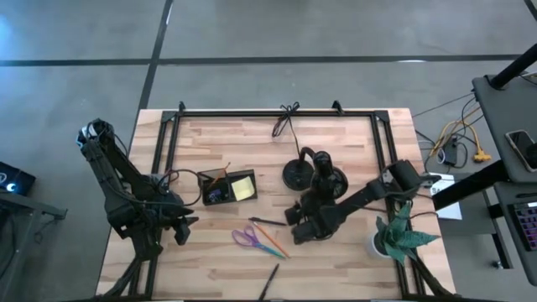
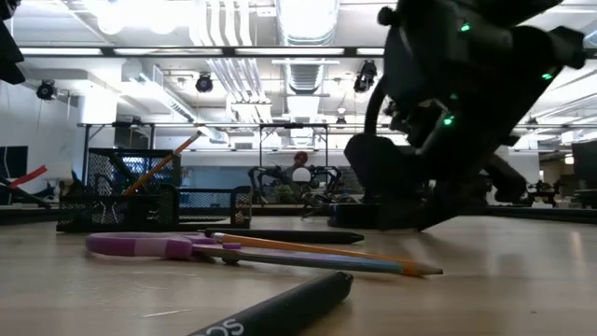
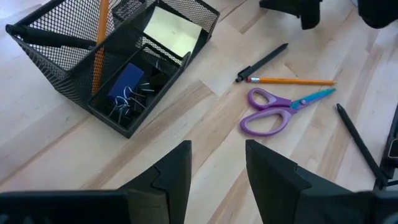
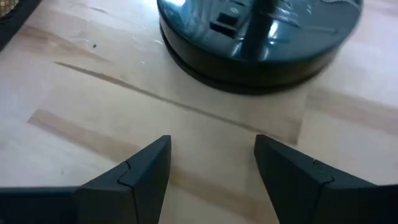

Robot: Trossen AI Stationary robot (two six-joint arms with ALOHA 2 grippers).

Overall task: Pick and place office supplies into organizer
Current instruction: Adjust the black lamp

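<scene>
The black mesh organizer (image 1: 225,186) (image 3: 118,62) stands left of centre and holds a yellow sticky-note pad (image 3: 171,31), an upright orange pencil (image 3: 98,43), a blue item and dark clips. Lying flat on the table near its front are the purple-handled scissors (image 1: 247,236) (image 3: 270,113), an orange pencil (image 1: 270,245) (image 3: 292,81), a black pen (image 1: 267,221) (image 3: 264,61) and, by the near edge, another black pen (image 1: 268,281) (image 2: 280,313). My left gripper (image 1: 183,225) (image 3: 217,171) hovers open left of the scissors. My right gripper (image 1: 292,225) (image 4: 211,168) is open above bare wood, near the lamp base.
A black lamp (image 1: 315,172) (image 4: 261,37) stands at the table's middle, just beyond my right gripper. A green plant in a white pot (image 1: 394,236) sits at the right near corner. A black cable (image 1: 285,117) lies at the far edge. A black frame borders the table.
</scene>
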